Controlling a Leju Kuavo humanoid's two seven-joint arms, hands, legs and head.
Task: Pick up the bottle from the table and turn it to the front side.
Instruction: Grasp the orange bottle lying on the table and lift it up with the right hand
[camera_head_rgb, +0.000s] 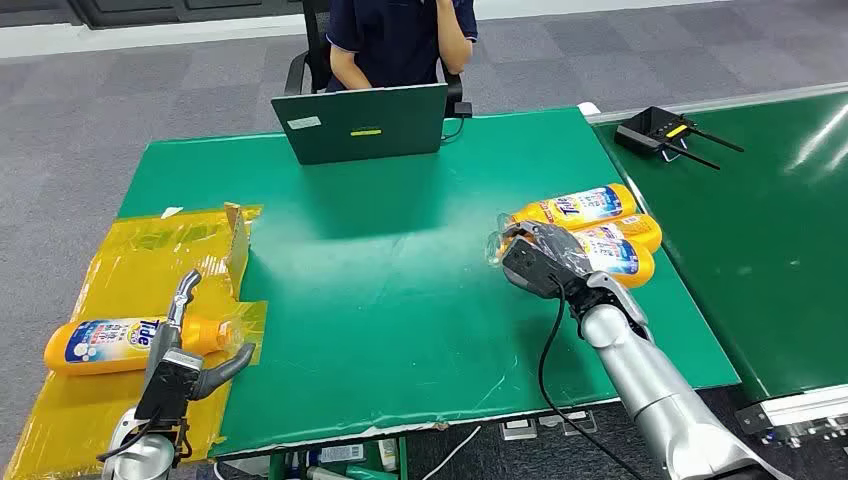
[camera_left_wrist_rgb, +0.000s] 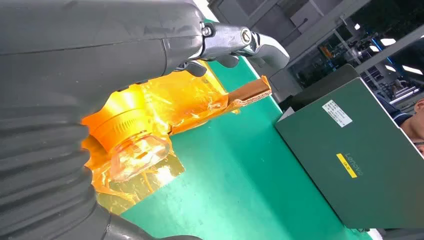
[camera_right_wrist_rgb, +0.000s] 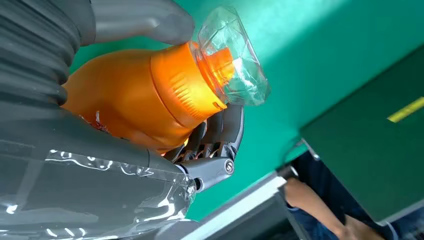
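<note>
A green counter (camera_head_rgb: 400, 300) fills the scene, with an open dark green laptop (camera_head_rgb: 362, 122) at its far edge and a seated person (camera_head_rgb: 398, 35) behind it. On the robot's right, three orange detergent bottles lie clustered on their sides. The right hand (camera_head_rgb: 540, 262) is clenched around the nearest bottle (camera_head_rgb: 615, 255), gripping near its neck; the right wrist view shows the thumb (camera_right_wrist_rgb: 140, 20) on one side and the fingers (camera_right_wrist_rgb: 215, 135) wrapped around the other, just below the clear cap (camera_right_wrist_rgb: 232, 57). The two neighbouring bottles (camera_head_rgb: 585, 207) lie touching or just beside the held one. On the robot's left, another orange bottle (camera_head_rgb: 120, 342) rests on a yellow plastic sheet (camera_head_rgb: 120, 270), and the left hand (camera_head_rgb: 180, 350) hovers beside it, fingers spread and holding nothing. The risks from here seem to lie in the grip sitting so near the neck: the heavy body could sag or swing when lifted, and the smooth plastic could slip as the bottle is rotated. Lifting may also drag or roll the crowded neighbours toward the counter edge.
</note>
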